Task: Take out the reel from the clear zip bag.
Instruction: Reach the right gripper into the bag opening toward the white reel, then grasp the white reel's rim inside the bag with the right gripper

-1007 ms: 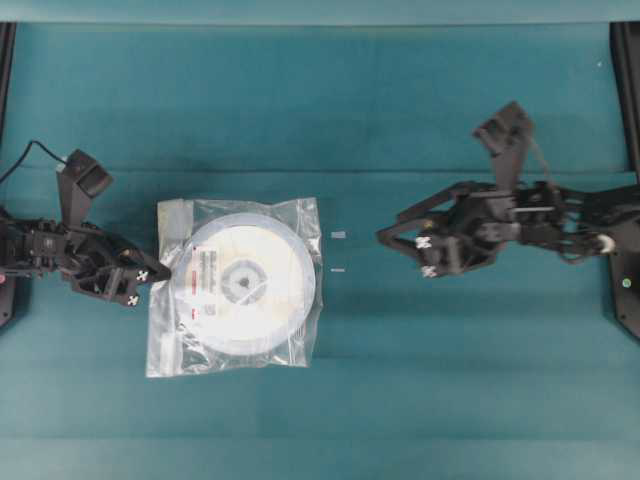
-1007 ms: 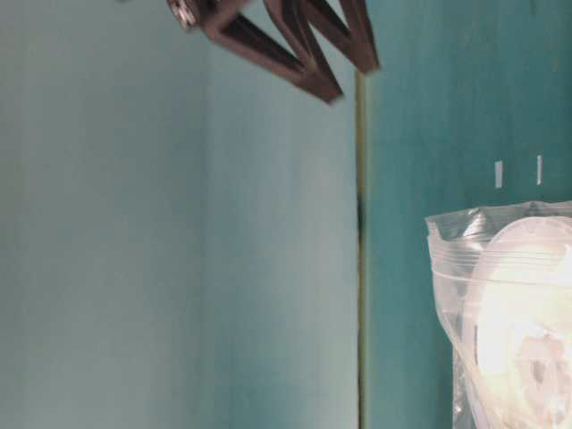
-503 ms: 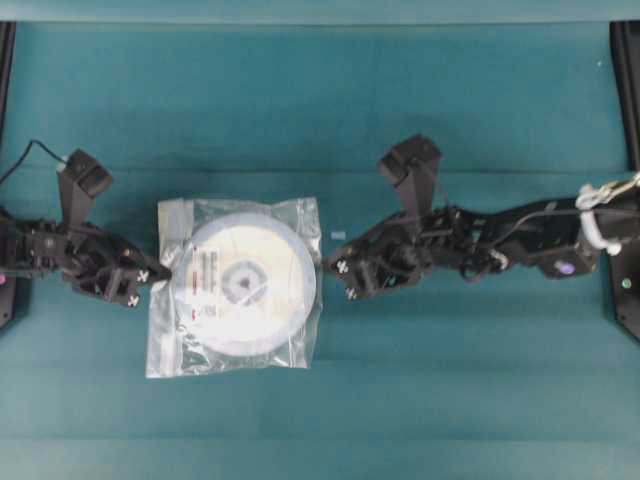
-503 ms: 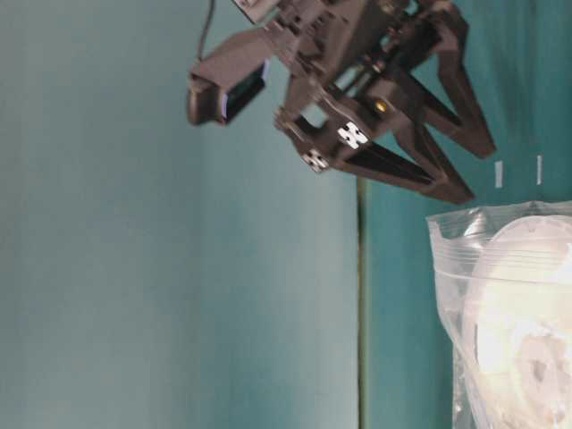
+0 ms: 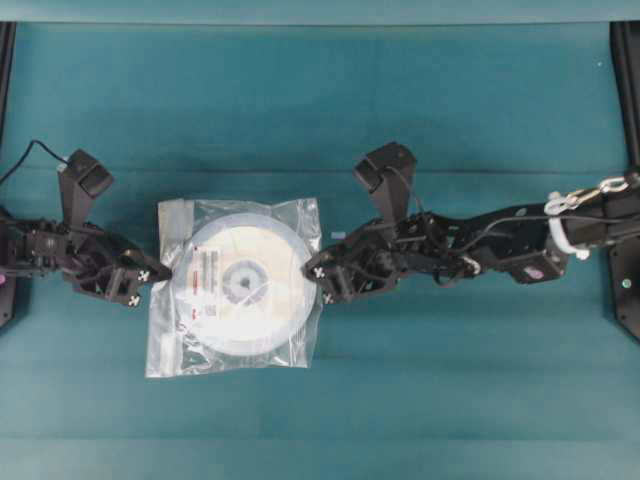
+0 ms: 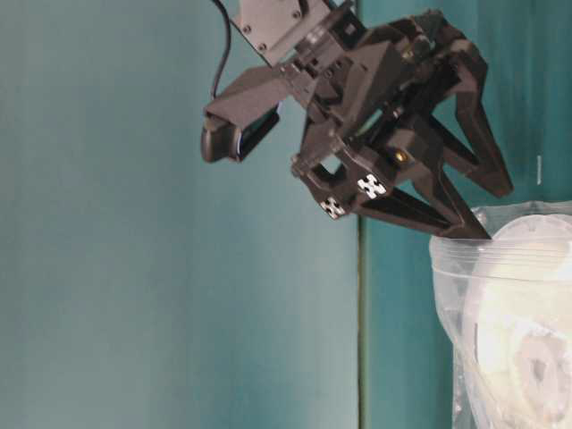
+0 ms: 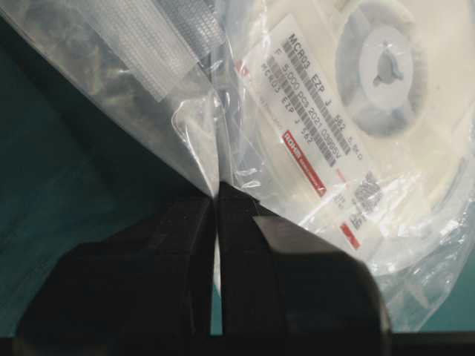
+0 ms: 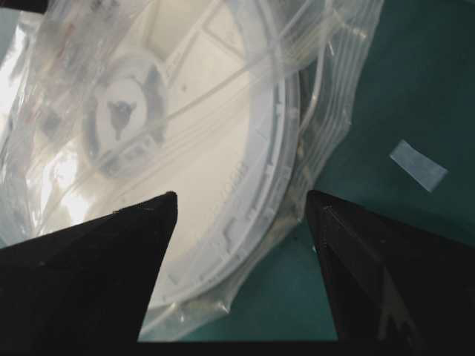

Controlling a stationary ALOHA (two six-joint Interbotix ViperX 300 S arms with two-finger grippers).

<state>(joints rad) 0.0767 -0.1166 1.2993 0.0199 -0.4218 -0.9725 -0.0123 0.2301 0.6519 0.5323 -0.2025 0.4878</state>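
Observation:
The clear zip bag [image 5: 300, 335] lies flat on the teal table with the white reel [image 5: 243, 283] inside it. The reel's red-striped label [image 7: 319, 141] faces up. My left gripper [image 5: 158, 275] is shut on the bag's left edge, and the film is pinched between its fingers [image 7: 217, 194]. My right gripper [image 5: 313, 284] stands open at the bag's right edge, where the zip strip [image 8: 334, 89] runs. One fingertip is over the reel [image 8: 193, 148], the other over the table, with the bag's edge between them [image 8: 241, 196]. From table level that gripper [image 6: 492, 213] hangs just above the bag [image 6: 456, 268].
A small pale tape mark [image 5: 338, 236] sits on the teal cloth beside the bag's right side, also seen as a tape mark [image 8: 418, 165] from the right wrist. Dark frame posts [image 5: 625, 80] stand at the table's side edges.
My right arm has swung left from the table's right side until its open jaws reached the bag's right edge. The left gripper and the bag have stayed put.

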